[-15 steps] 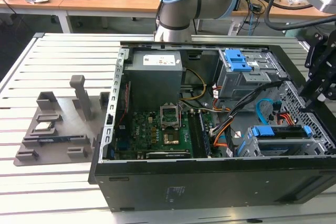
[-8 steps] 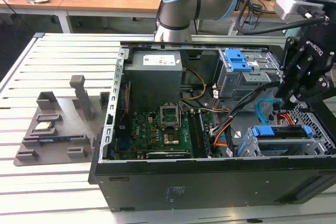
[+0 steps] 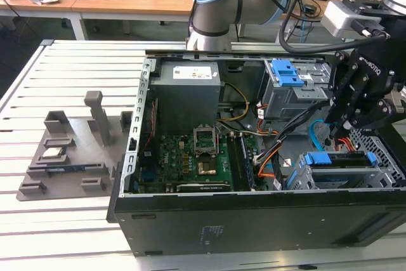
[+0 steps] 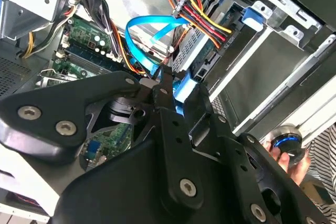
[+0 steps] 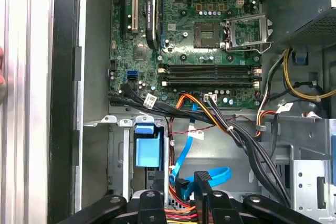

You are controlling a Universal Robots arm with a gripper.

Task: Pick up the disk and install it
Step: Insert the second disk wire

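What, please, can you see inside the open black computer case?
A green motherboard, grey power supply, bundled cables and the blue-framed disk in a metal bay. The black gripper covers part of that bay.

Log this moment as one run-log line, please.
disk: in drive cage | pincer: part open, by blue data cable | computer case: open

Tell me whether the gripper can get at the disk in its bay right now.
Probably yes. The gripper hangs directly above the disk, which sits in the open case's drive bay with its top uncovered. Cables run close beside it and could snag.
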